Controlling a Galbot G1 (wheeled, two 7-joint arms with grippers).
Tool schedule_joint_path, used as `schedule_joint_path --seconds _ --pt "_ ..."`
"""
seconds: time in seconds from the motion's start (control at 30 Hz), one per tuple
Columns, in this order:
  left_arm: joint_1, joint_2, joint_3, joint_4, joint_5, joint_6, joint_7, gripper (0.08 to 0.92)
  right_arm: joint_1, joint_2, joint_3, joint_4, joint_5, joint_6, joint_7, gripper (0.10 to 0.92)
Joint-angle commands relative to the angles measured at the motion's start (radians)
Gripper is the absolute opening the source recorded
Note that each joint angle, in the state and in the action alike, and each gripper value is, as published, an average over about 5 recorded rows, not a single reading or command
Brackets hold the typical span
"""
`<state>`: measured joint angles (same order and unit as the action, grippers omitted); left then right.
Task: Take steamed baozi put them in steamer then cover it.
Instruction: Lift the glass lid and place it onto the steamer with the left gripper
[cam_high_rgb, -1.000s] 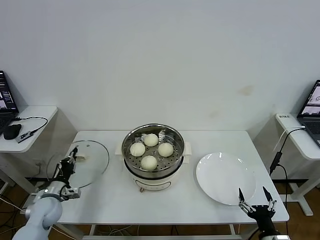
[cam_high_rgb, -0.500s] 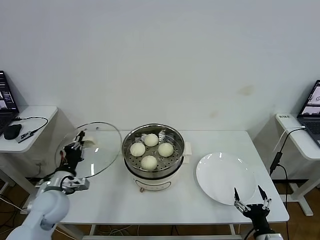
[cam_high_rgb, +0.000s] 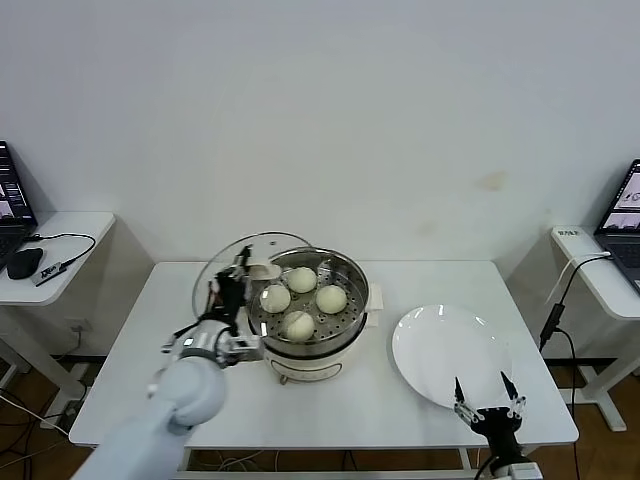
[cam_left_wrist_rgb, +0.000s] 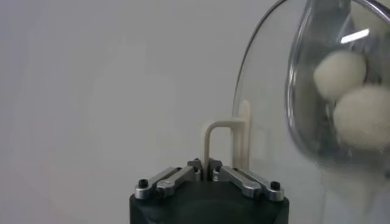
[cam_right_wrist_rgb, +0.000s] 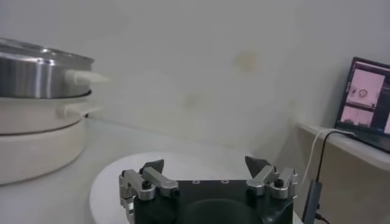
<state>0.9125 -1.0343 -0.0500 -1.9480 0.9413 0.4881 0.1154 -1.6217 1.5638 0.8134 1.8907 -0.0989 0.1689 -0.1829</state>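
The steamer stands mid-table with several steamed baozi on its perforated tray. My left gripper is shut on the cream handle of the glass lid. The lid hangs tilted on edge at the steamer's left rim, partly overlapping it. Through the lid the left wrist view shows two baozi beyond my left gripper. My right gripper stands open and empty at the table's front right. In its own view my right gripper faces the back wall.
A large white plate lies right of the steamer, bare, just beyond the right gripper. Side tables flank the main table: the left one holds a mouse and cable, the right one a laptop with a hanging cable.
My left gripper has lifted the glass lid off the table's left side and carried it right, up to the steamer's left rim. The right gripper has drifted slightly left and toward the front edge.
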Motion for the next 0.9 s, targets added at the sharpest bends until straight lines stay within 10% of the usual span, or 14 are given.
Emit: schedule_joint_path --seconds 0.03,0.9 --pt "-0.154 -0.175 0.220 0.074 0.279 0.123 0.174 0.135 0.017 0.011 -0.015 -0.031 -0.046 0.004 0.006 0.823" --pt "-0.159 -0.319 0.177 0.278 0.434 0.117 0.243 0.135 0.016 0.006 -0.021 -0.041 -0.046 0.017 0.006 0.823"
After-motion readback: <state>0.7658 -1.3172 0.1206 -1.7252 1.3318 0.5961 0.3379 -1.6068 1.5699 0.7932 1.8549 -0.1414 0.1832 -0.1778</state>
